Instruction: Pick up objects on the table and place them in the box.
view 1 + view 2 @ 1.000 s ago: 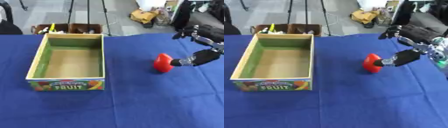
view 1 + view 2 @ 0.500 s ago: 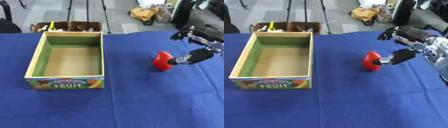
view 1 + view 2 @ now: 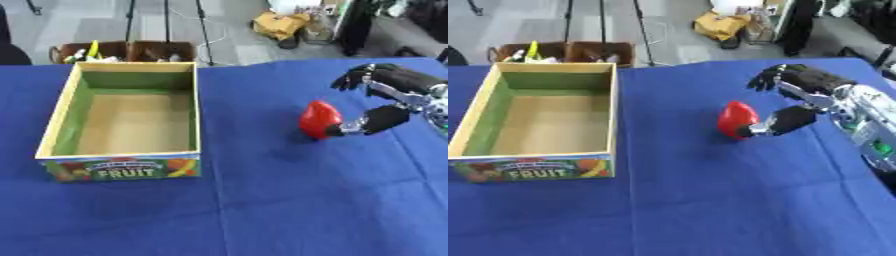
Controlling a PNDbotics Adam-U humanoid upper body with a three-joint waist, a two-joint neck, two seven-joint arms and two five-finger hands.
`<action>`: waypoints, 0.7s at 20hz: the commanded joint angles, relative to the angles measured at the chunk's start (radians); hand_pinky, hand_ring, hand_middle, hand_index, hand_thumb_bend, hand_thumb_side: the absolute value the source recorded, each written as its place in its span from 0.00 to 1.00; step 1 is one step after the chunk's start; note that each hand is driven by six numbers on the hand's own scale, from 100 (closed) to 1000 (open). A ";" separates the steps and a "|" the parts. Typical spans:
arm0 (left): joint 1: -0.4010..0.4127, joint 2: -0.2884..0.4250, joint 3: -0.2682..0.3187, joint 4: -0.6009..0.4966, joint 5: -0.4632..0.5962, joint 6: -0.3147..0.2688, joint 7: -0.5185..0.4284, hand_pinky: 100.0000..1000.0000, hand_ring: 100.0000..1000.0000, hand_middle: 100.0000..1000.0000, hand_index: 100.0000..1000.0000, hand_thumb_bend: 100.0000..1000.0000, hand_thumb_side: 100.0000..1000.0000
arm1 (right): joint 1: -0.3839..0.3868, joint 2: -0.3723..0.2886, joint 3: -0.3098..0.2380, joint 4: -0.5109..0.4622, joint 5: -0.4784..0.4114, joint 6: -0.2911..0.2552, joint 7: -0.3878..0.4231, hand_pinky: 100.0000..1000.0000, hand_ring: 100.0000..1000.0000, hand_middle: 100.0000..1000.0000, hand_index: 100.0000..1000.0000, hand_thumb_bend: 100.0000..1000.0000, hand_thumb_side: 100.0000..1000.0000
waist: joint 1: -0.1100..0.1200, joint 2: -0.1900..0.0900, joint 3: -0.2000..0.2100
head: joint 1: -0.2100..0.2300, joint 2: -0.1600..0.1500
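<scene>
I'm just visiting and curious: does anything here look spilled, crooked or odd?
Nothing spilled. The shiny red rounded object rests on the blue tablecloth, touched by the right hand's thumb. The cardboard fruit box sits upright, empty.

Matt cardboard box (image 3: 122, 120), blue cloth table cover (image 3: 289, 210).

right hand (image 3: 798, 100) contact with red object (image 3: 735, 120) blurred

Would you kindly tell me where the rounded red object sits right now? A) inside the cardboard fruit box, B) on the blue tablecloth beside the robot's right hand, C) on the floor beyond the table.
B: the rounded red object stands on the blue tablecloth, at the thumb of the right hand; the cardboard fruit box holds nothing.
</scene>
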 commanded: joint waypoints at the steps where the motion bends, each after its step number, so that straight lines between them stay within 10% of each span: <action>1: -0.003 0.004 -0.002 -0.021 -0.004 -0.003 -0.002 0.09 0.12 0.52 0.22 0.00 0.82 | -0.013 -0.023 -0.015 0.005 0.004 0.005 -0.002 0.48 0.70 0.66 0.83 0.71 0.78 | 0.000 -0.017 0.002 | -0.009 -0.019; 14: -0.004 0.002 -0.004 -0.020 -0.006 -0.007 -0.006 0.09 0.11 0.52 0.22 0.00 0.82 | -0.043 -0.013 -0.010 0.028 -0.014 0.016 -0.016 0.48 0.70 0.66 0.83 0.75 0.79 | -0.003 -0.007 0.012 | -0.030 -0.039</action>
